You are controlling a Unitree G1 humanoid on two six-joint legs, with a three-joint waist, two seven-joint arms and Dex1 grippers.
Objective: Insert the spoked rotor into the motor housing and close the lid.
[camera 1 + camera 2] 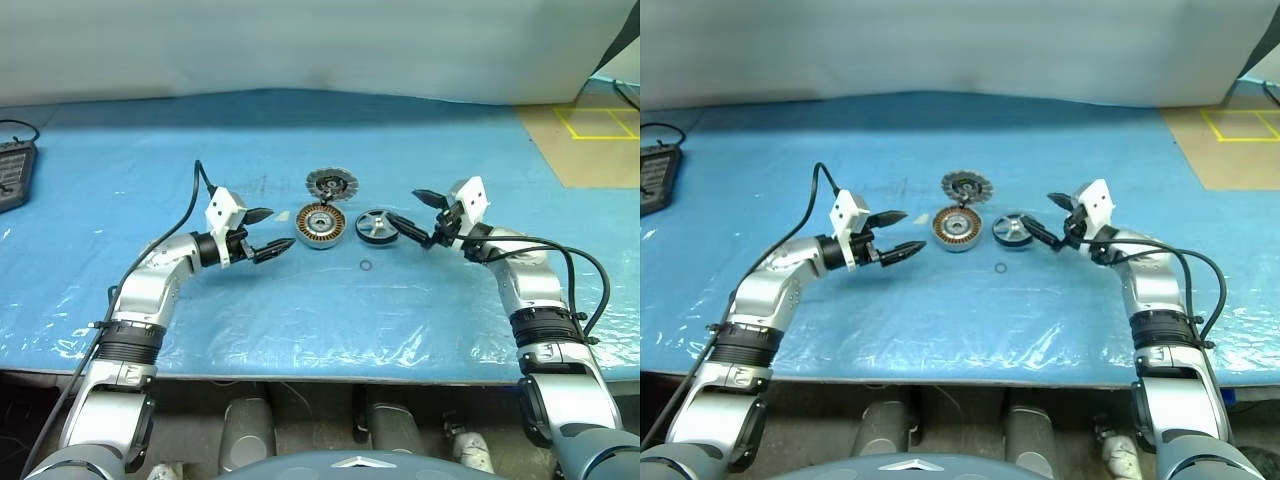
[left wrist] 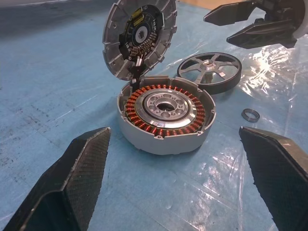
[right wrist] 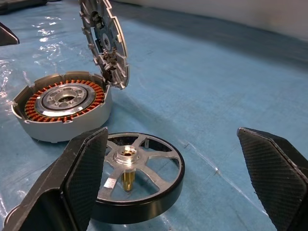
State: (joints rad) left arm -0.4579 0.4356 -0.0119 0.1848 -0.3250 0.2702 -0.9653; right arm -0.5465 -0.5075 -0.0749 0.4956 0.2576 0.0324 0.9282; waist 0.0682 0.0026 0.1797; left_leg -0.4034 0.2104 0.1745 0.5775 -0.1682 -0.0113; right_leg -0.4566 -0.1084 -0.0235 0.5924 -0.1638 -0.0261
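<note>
The motor housing lies mid-table, its copper winding ring around a silver centre facing up. Its lid, a toothed silver disc, stands raised at the housing's far edge, apparently hinged there. The spoked rotor, black-rimmed with silver spokes, lies flat just right of the housing. My left gripper is open, level, just left of the housing and holds nothing. My right gripper is open, right beside the rotor, with its lower finger close to the rim and nothing held.
A small dark ring lies on the blue plastic-covered table in front of the rotor. A black device with a cable sits at the far left. Yellow tape marks a tan patch at the table's far right corner.
</note>
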